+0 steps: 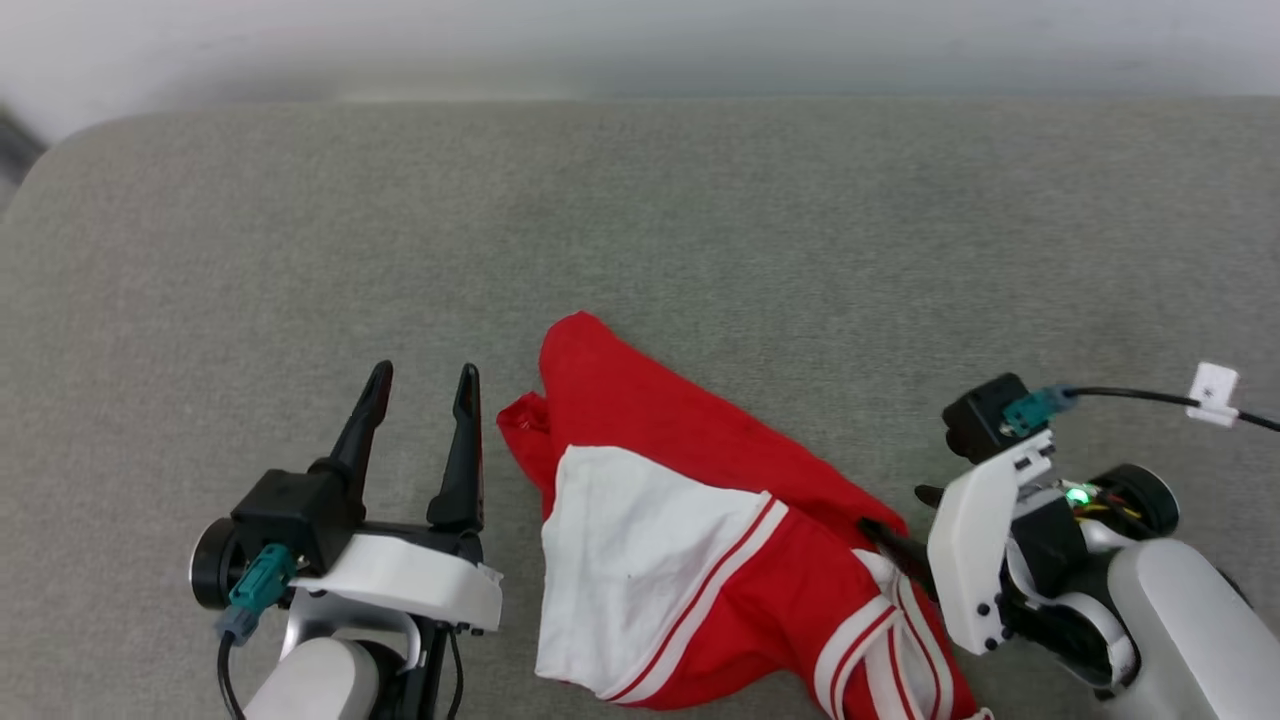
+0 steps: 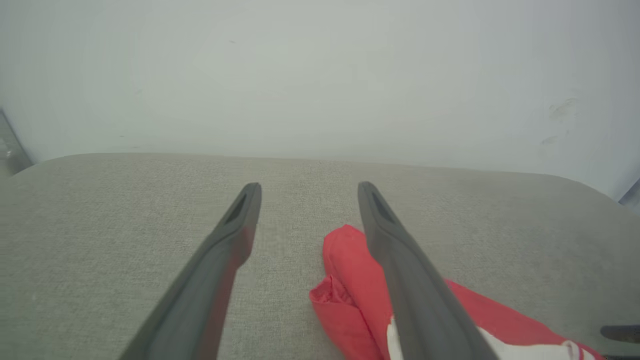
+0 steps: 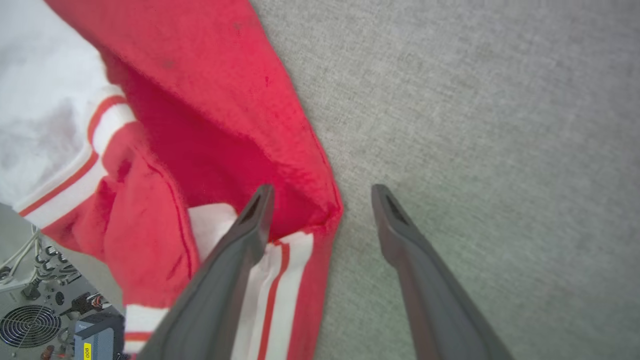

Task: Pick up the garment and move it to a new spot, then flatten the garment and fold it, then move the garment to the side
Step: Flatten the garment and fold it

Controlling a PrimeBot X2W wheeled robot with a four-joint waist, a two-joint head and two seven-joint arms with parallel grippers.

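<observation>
The garment (image 1: 660, 520) lies crumpled near the front of the grey cloth surface (image 1: 700, 220), red with a white sleeve and red-and-white stripe trim. My left gripper (image 1: 424, 375) stands open just left of it, fingers pointing away, nothing between them. In the left wrist view the left gripper (image 2: 308, 187) hovers with the garment's (image 2: 350, 280) red tip beside its right finger. My right gripper (image 1: 900, 512) is open at the garment's right edge. In the right wrist view the right gripper (image 3: 322, 190) straddles the edge of the garment (image 3: 210, 125), one finger over cloth, the other over bare surface.
A pale wall (image 2: 320, 75) rises behind the surface's far edge. A black cable with a white tag (image 1: 1215, 390) runs off to the right. Past the front edge, electronics with a fan (image 3: 30, 325) sit below. Bare grey surface stretches beyond and to both sides of the garment.
</observation>
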